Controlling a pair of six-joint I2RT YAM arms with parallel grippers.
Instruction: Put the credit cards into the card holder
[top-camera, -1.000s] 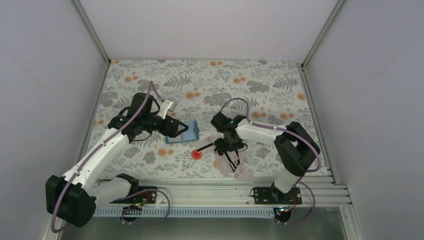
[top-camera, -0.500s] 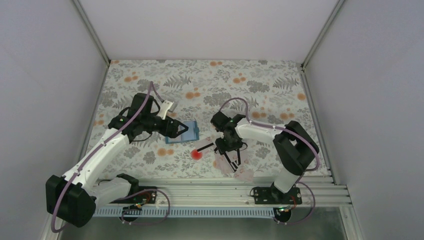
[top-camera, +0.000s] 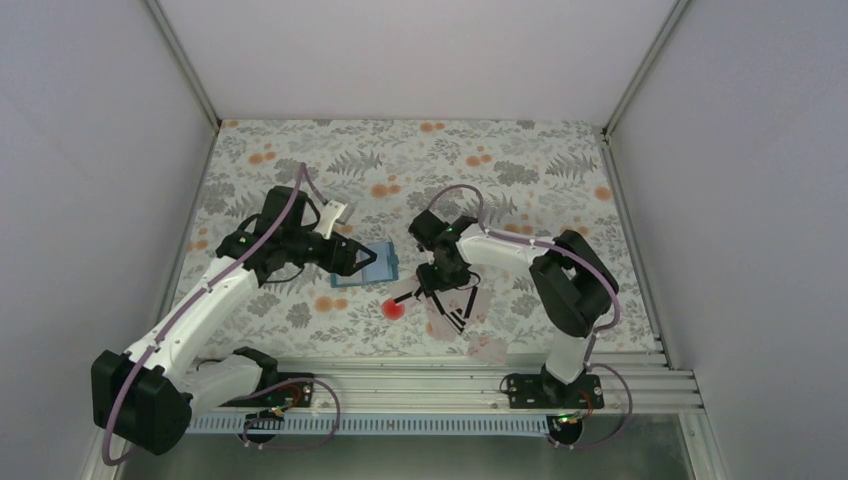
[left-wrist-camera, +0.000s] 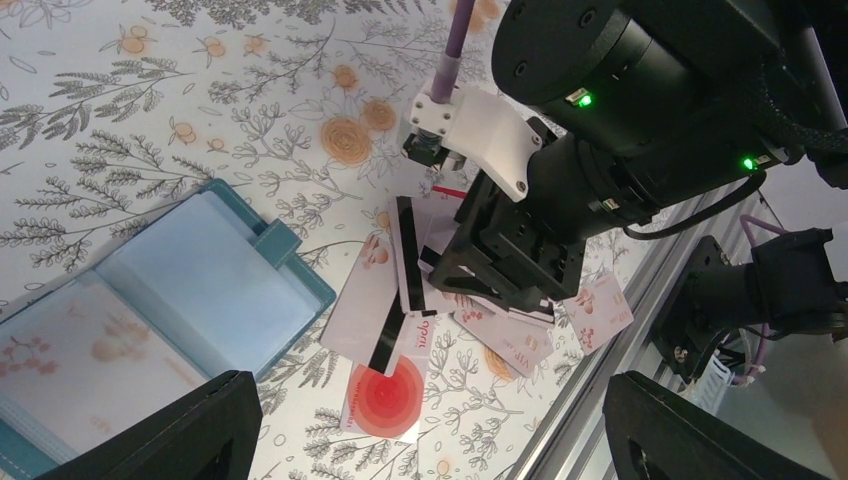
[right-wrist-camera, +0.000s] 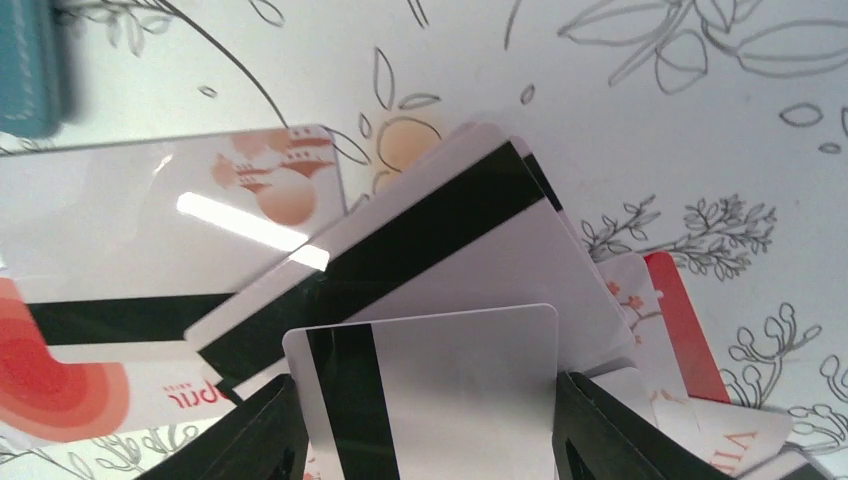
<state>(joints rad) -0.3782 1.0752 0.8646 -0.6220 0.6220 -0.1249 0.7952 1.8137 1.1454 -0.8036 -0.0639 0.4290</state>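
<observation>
The blue card holder (top-camera: 378, 264) (left-wrist-camera: 170, 300) lies open on the floral cloth, its clear inner slots facing up. My left gripper (top-camera: 355, 258) (left-wrist-camera: 430, 440) hovers over it, open and holding nothing. Several credit cards (top-camera: 452, 322) (left-wrist-camera: 500, 320) lie in a loose overlapping pile to the holder's right. One of them bears a round red spot (top-camera: 393, 308) (left-wrist-camera: 385, 395). My right gripper (top-camera: 448, 303) (right-wrist-camera: 425, 440) is over the pile, shut on a pale credit card (right-wrist-camera: 440, 390) with a black stripe, gripped by its two edges. A red card (right-wrist-camera: 685, 325) peeks out underneath.
One more card (top-camera: 490, 348) (left-wrist-camera: 598, 312) lies apart by the aluminium rail (top-camera: 450, 375) at the table's near edge. White walls enclose the cloth on three sides. The right arm's wrist (left-wrist-camera: 600, 150) stands close to the holder's right side.
The right jaws have narrowed onto a striped card, and the right arm has swung a little left toward the holder. The left arm has stayed still.
</observation>
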